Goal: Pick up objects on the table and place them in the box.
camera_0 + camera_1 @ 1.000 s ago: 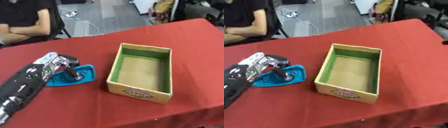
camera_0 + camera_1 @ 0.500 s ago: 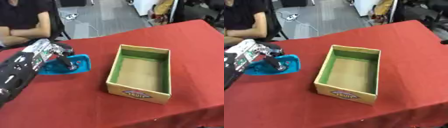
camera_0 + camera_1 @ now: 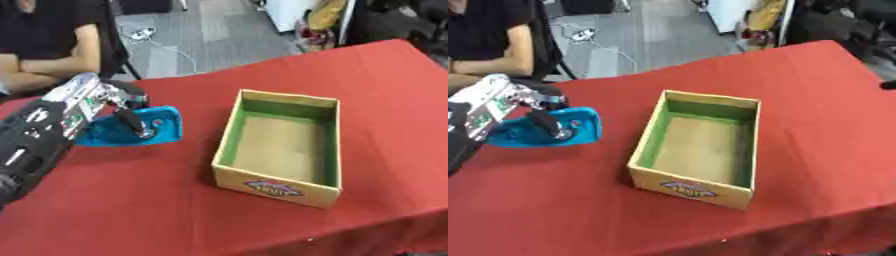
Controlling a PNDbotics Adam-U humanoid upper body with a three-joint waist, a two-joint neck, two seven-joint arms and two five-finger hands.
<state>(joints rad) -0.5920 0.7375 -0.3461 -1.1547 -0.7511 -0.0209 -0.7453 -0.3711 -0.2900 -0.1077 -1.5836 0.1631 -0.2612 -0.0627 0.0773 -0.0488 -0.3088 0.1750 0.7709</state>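
One cardboard box (image 3: pixel 282 145) sat open on the red table (image 3: pixel 157 200), green-lined, nothing visible inside. Left hand (image 3: pixel 96 102) had fingers curled on a blue flat object (image 3: pixel 140 129), left of the box, long axis running left-right.

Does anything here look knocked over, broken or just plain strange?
Nothing stands out. The box sits upright and empty on the red table, set a bit askew. The left hand is curled on a flat blue object beside it. Nothing has spilled.
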